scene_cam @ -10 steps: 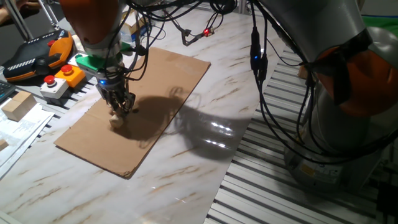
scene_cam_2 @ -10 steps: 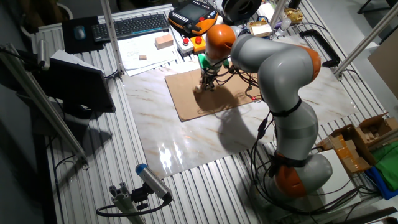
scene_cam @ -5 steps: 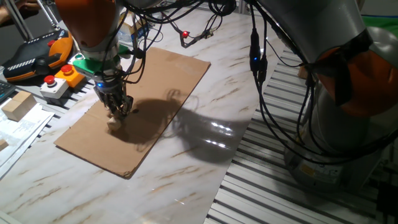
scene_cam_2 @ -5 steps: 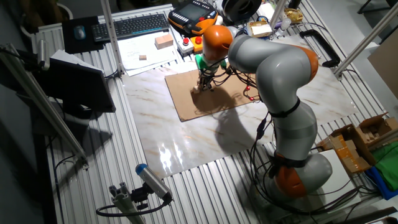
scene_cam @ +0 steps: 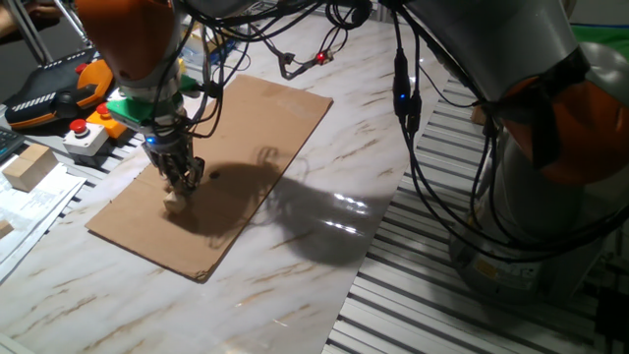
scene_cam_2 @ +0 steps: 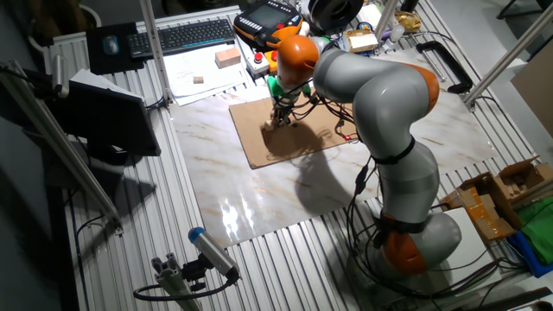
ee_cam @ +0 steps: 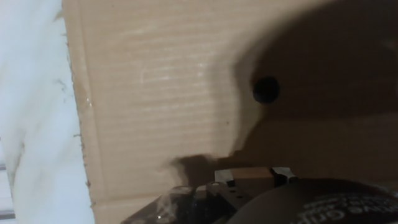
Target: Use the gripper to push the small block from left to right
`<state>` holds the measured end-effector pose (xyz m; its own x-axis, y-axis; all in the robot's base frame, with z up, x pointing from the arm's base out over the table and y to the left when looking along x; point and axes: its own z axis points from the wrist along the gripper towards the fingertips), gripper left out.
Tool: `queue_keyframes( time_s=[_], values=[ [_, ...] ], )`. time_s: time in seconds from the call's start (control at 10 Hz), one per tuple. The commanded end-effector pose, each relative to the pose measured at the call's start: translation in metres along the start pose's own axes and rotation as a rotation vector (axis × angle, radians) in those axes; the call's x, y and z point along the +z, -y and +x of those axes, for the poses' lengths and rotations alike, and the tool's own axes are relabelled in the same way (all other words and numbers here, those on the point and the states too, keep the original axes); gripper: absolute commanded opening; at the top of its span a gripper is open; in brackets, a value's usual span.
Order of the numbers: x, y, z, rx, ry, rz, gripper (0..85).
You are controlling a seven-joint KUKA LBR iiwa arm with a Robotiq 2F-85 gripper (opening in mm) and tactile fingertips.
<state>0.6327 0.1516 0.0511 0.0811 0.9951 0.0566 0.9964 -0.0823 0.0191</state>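
The small block point(scene_cam: 176, 199) is a pale wooden cube near the left edge of a brown cardboard sheet point(scene_cam: 246, 138). My gripper point(scene_cam: 181, 180) stands straight over it with its short dark fingers down on the block. In the hand view the block point(ee_cam: 250, 174) sits between my two fingertips point(ee_cam: 224, 177), which close on its sides. The other fixed view shows the gripper point(scene_cam_2: 278, 118) at the far left part of the cardboard point(scene_cam_2: 294, 138); the block is hard to make out there.
A dark hole point(ee_cam: 266, 89) marks the cardboard. A control pendant point(scene_cam: 49, 88), a button box point(scene_cam: 93, 126) and a wooden block point(scene_cam: 28, 165) lie left of the sheet. Cables point(scene_cam: 314, 49) hang above. The marble tabletop point(scene_cam: 295, 256) surrounds the cardboard.
My gripper has slid a little to the left across the cardboard, and the small block has moved left with it.
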Motion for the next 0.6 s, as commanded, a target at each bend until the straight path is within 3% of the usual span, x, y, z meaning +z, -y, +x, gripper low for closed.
queue_keyframes(
  time_s=[0.0, 0.3, 0.5],
  values=[
    [0.0, 0.001, 0.003, 0.002, 0.003, 0.0, 1.0],
    [-0.002, 0.002, 0.011, 0.007, 0.012, 0.002, 1.0],
    [0.001, 0.004, 0.014, 0.007, -0.001, 0.005, 1.0]
  ],
)
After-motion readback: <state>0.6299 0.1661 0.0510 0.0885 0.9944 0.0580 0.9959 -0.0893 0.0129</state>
